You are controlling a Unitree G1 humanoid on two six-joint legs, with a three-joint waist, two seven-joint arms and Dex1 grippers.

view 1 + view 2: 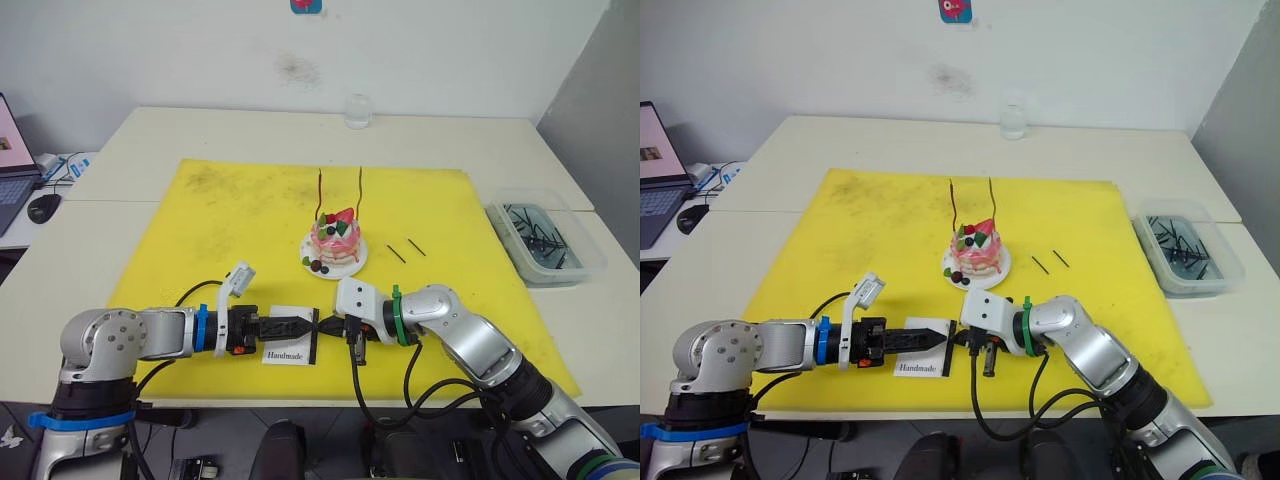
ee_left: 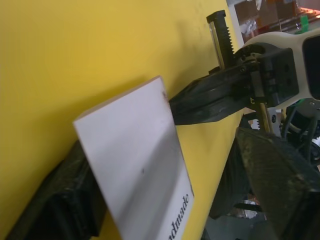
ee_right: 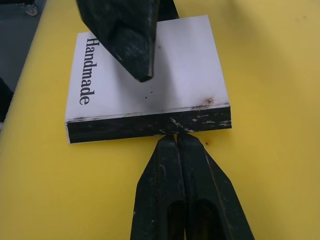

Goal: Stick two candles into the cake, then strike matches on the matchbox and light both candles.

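The pink cake (image 1: 335, 243) stands on its white plate mid-mat, with two thin dark-red candles (image 1: 319, 195) (image 1: 360, 190) upright in it. Two short dark matches (image 1: 397, 254) (image 1: 416, 247) lie on the mat to its right. Near the front edge is the white "Handmade" matchbox (image 1: 288, 345), between the open fingers of my left gripper (image 1: 305, 322), one finger over its white face. My right gripper (image 3: 177, 137) is shut. Its tips touch the box's dark striking strip (image 3: 150, 125), and no match shows between them.
A yellow mat (image 1: 220, 220) covers the table's middle. A clear bin (image 1: 545, 235) of dark sticks sits at the right edge, a glass (image 1: 358, 110) at the back, and a laptop (image 1: 10, 170) and mouse (image 1: 43, 207) far left.
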